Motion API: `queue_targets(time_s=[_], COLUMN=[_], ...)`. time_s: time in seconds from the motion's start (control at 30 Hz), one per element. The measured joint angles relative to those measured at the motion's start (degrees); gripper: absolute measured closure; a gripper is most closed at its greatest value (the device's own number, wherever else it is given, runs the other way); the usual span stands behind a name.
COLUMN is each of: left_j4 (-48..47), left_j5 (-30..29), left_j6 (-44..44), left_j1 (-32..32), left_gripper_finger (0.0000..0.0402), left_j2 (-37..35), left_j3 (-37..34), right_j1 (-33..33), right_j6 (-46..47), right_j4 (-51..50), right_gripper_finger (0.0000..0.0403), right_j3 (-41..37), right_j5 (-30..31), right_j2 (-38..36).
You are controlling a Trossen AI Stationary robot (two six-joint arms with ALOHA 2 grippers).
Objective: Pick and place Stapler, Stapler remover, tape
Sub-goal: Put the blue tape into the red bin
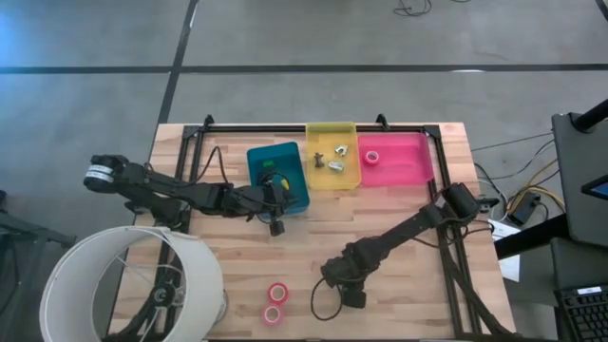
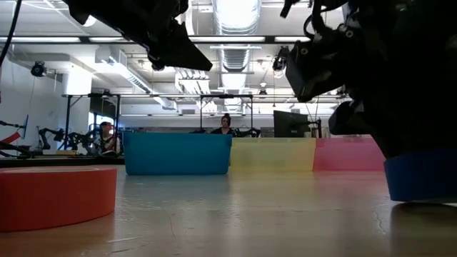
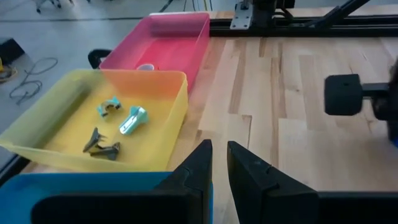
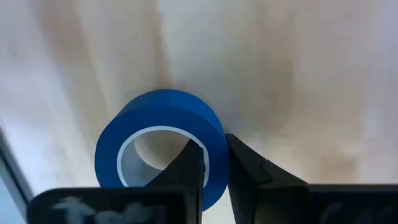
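My right gripper (image 4: pixel 213 163) is shut on the dark blue tape roll (image 4: pixel 163 127), at the table's near middle (image 1: pixel 344 278). Two pinkish-red tape rolls (image 1: pixel 276 293) (image 1: pixel 273 313) lie flat on the wood to its left; one fills the low view's left (image 2: pixel 53 196). Another pink roll (image 1: pixel 371 156) lies in the pink bin (image 1: pixel 410 169). Staple removers (image 3: pixel 132 119) (image 3: pixel 102 148) lie in the yellow bin (image 3: pixel 37 118). My left gripper (image 3: pixel 219 155) hovers over the blue bin (image 1: pixel 290 157), its fingers all but shut with nothing between them. A dark-and-yellow thing (image 1: pixel 270 175) lies in that bin. My right gripper pinches the blue roll's wall (image 4: pixel 214 144) with one finger (image 4: pixel 189 165) inside the open centre and the other (image 4: pixel 245 168) outside. The fingers come from above, pointing down. The roll hangs slightly tilted; in the low view its blue side (image 2: pixel 423 175) sits just above the table.
Three bins stand in a row at the far edge: blue, yellow, pink. A black frame (image 1: pixel 446 142) borders the table's far and right sides. A large white lampshade-like ring (image 1: pixel 133 285) overhangs the near left corner. Bare wood lies between the bins and the tape rolls. People stand far behind the table.
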Motion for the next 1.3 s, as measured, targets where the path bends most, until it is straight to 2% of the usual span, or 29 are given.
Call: queue_targets(time_s=[0.1,0.3,0.47,0.57,0.8,0.97,1.17,1.3], left_j4=[-0.5,-0.7,-0.7,-0.7,-0.7,-0.7,-0.2,-0.1], left_j5=[0.0,0.0,0.0,0.0,0.0,0.0,0.0,-0.5], left_j6=[-1.5,-5.2,-9.6,-12.5,-18.2,-20.6,-21.4,-22.0], left_j1=[0.0,0.0,0.0,-0.1,-0.4,-1.4,-2.1,-2.0], left_gripper_finger=[0.0348,0.0348,0.0348,0.0348,0.0348,0.0348,0.0348,0.0348], left_j2=[0.0,0.0,0.0,0.0,0.0,0.0,0.0,0.0], left_j3=[0.0,-1.9,-4.4,-5.8,-8.4,-8.5,-8.5,-8.2], right_j1=[-1.6,-5.4,-9.4,-12.8,-25.2,-35.5,-48.2,-55.2], right_j6=[-2.3,-6.2,-9.1,-12.9,-16.6,-16.9,-17.6,-24.6], right_j4=[-3.5,-14.3,-22.6,-23.2,-23.1,-20.5,-7.5,4.7], right_gripper_finger=[0.0358,0.0348,0.0354,0.0352,0.0348,0.0348,0.0347,0.0347], right_j3=[-0.1,-0.2,-0.7,-2.1,-8.2,-15.1,-24.0,-29.6], right_j5=[1.4,11.2,19.3,24.8,31.8,41.6,42.3,41.8], right_j2=[-0.5,-4.7,-11.7,-17.1,-29.9,-36.8,-40.9,-40.8])
